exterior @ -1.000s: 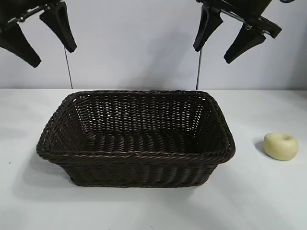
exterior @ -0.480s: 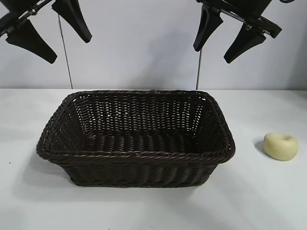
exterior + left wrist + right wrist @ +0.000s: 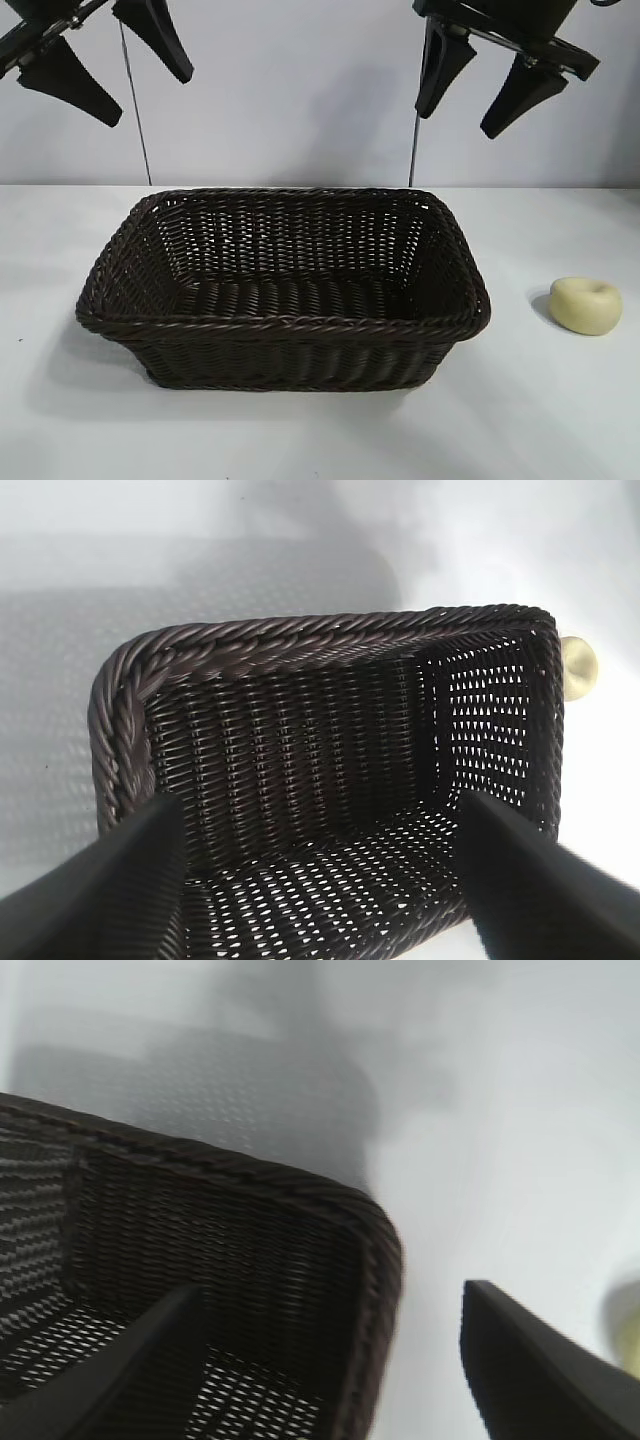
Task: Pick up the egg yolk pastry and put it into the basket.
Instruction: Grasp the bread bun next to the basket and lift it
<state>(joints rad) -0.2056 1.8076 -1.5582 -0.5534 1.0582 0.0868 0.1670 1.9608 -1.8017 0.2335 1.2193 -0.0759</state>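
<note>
I take the basket point(image 3: 283, 290) as my landmark. It sits in the middle of the table point(image 3: 560, 420), empty, its long side running across the exterior view. The egg yolk pastry point(image 3: 585, 305) lies on the table off the basket's right-hand short end, apart from the wicker, level with the near half of the basket.

My right gripper point(image 3: 480, 85) hangs high above the basket's far right corner, fingers spread wide with nothing between them. My left gripper point(image 3: 105, 60) hangs high above the far left corner, equally wide and empty.

The pastry is on the right arm's side, so I judge this to be that arm's job; the left would have to cross the whole basket. From the right gripper the pastry lies lower, outward past the basket's end and toward the near edge. In the right wrist view it shows only as a pale blur at the frame's edge beyond one finger. Being round, it has no long axis to line the fingers up with.
</note>
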